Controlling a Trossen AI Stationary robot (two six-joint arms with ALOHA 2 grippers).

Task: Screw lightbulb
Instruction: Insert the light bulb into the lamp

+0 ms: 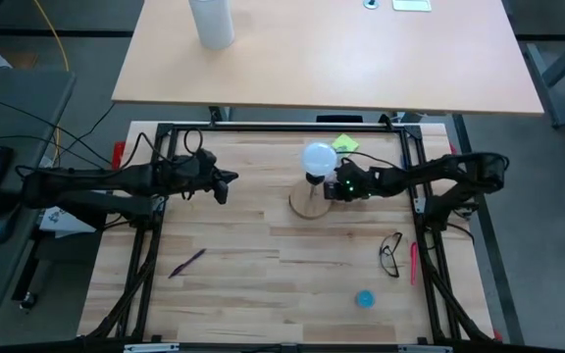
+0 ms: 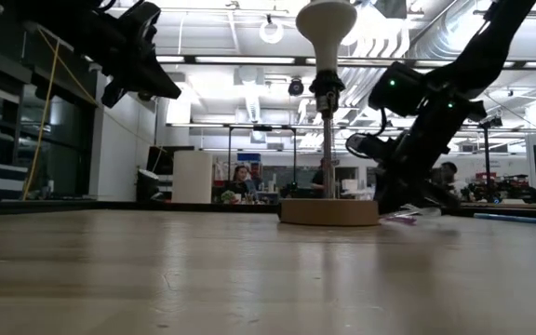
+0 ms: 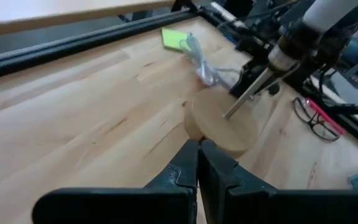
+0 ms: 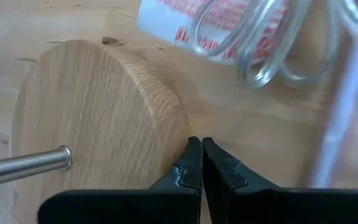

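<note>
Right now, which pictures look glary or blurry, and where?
Low view: bright ceiling lights behind wash out the lightbulb and leave both arms as dark silhouettes. Right wrist view: the coiled clear cord is blurred, the wooden disc sharper. High view: even light, soft shadows.

Even, diffuse light fills the overhead view; the wooden desk (image 1: 263, 245) looks bright, with only soft, faint shadows beneath the 2 arms. The lightbulb (image 1: 319, 157) is blown out to plain white, its surface detail lost. In the level view the room's ceiling lights (image 2: 249, 60) glare from behind, turning both arms into near silhouettes, and the nearest stretch of desk is out of focus. The left wrist picture is soft toward its edges, where the glasses (image 3: 319, 118) smear. The right wrist picture is sharp on the wooden disc (image 4: 98, 118), while the clear cable (image 4: 272, 43) blurs.
</note>
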